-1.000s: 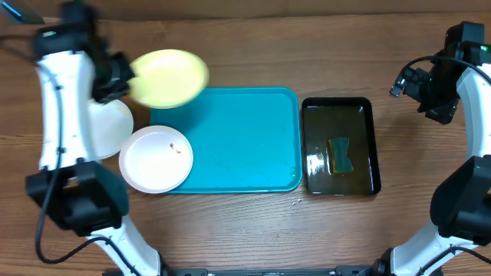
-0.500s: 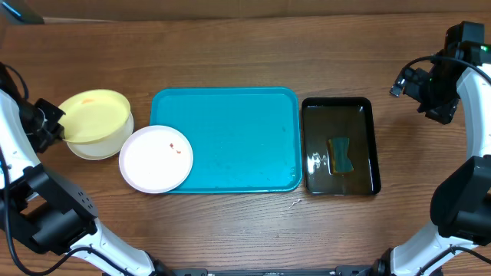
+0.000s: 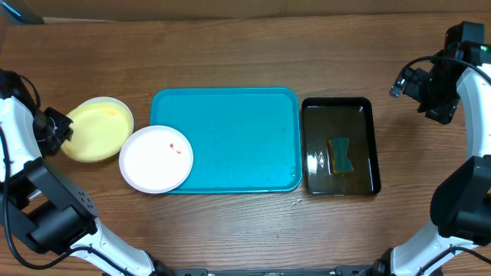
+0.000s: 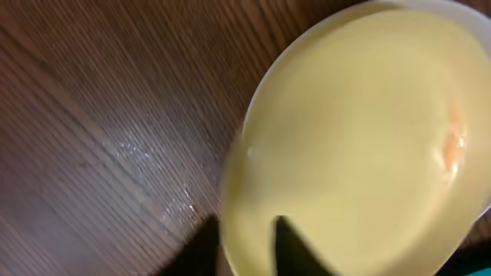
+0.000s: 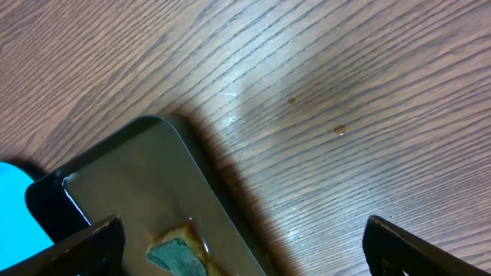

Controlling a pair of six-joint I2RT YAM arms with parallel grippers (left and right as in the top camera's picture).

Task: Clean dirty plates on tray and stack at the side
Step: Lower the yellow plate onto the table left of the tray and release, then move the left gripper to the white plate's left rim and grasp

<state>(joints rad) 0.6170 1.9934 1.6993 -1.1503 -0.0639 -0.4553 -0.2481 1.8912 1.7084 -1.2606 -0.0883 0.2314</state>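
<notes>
The pale yellow-green plate (image 3: 98,129) lies at the far left, beside the turquoise tray (image 3: 238,138). My left gripper (image 3: 60,130) is opening at its left rim; in the left wrist view the plate (image 4: 360,130) fills the frame, with one finger (image 4: 249,234) on each side of the rim and a faint orange smear on the plate. A white plate (image 3: 156,159) with small red smears overlaps the tray's left edge. The other white plate is hidden. My right gripper (image 3: 430,90) is open and empty, above bare wood (image 5: 245,253) right of the black tray.
A glossy black tray (image 3: 337,101) with water and a teal sponge (image 3: 341,154) stands right of the turquoise tray; its corner (image 5: 130,176) and the sponge (image 5: 178,254) show in the right wrist view. The table is dark wood.
My left arm has carried the yellow-green plate from above the tray's back-left corner out to the left and lowered it, covering the white plate that lay there. The right arm has not moved.
</notes>
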